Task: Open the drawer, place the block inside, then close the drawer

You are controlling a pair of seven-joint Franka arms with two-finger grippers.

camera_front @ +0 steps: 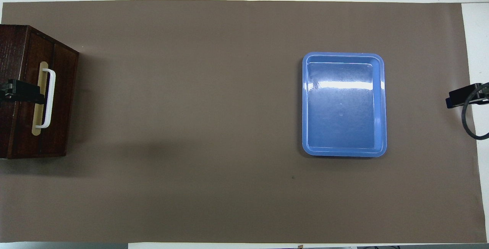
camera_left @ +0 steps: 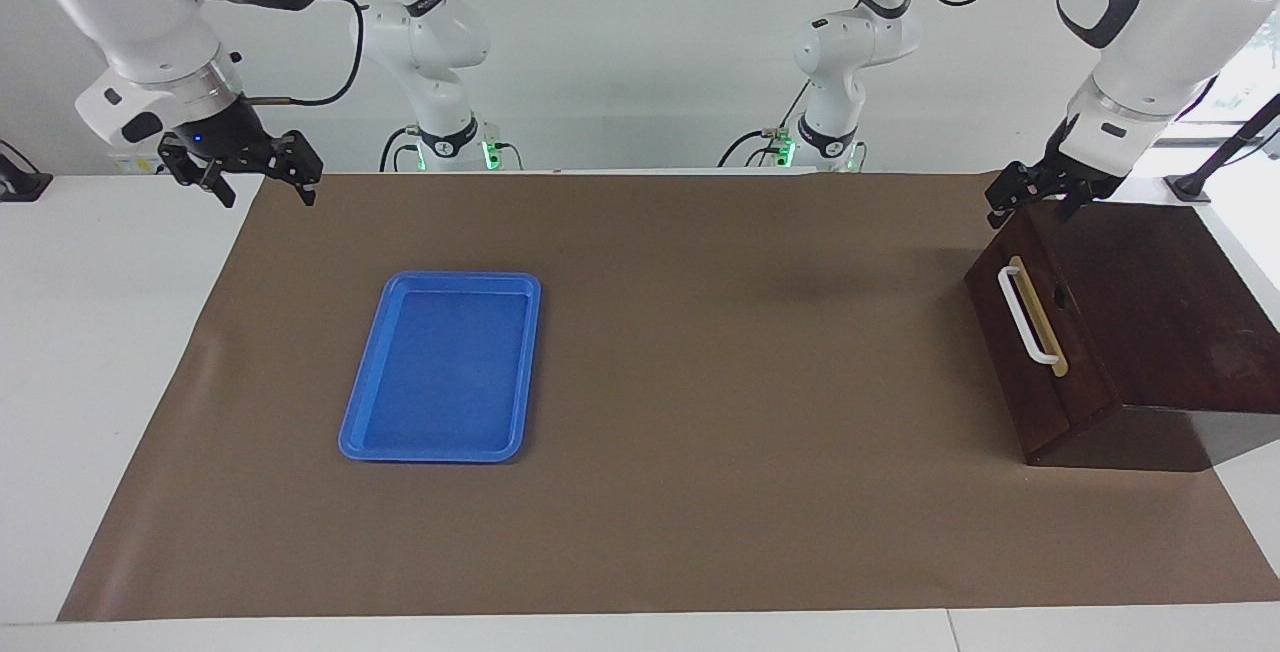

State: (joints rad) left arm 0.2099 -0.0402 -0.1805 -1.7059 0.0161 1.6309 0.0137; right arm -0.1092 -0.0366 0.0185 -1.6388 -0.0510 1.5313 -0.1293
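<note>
Drawer [camera_left: 1040,332] is shut, flush in the dark box [camera_left: 1160,302] at the left arm's end of the tabletop [camera_left: 80,352]. Its white handle [camera_left: 1026,316] sits on a tan strip on the sloped front. Block not visible in either view.

Left gripper [camera_left: 1030,209] hangs just above the box's top edge, around the middle of the box's width, w/ fingers spread wide, holding nothing, clear of the handle. In the overhead view the left gripper [camera_front: 23,92] shows as a dark bar overlapping the box top and the handle's upper half, but the facing view shows it's raised, not touching.

Right gripper [camera_left: 262,182] is up in the air over the edge of the brown mat [camera_left: 700,382] at the right arm's end, about midway along that edge; fingers wide, empty. Overhead view catches only part of it [camera_front: 460,97] at the frame edge, w/ a black cable looped beside.

Blue tray [camera_left: 365,432] lies flat on the mat toward the right arm's end, well apart from the box; nothing in it.
</note>
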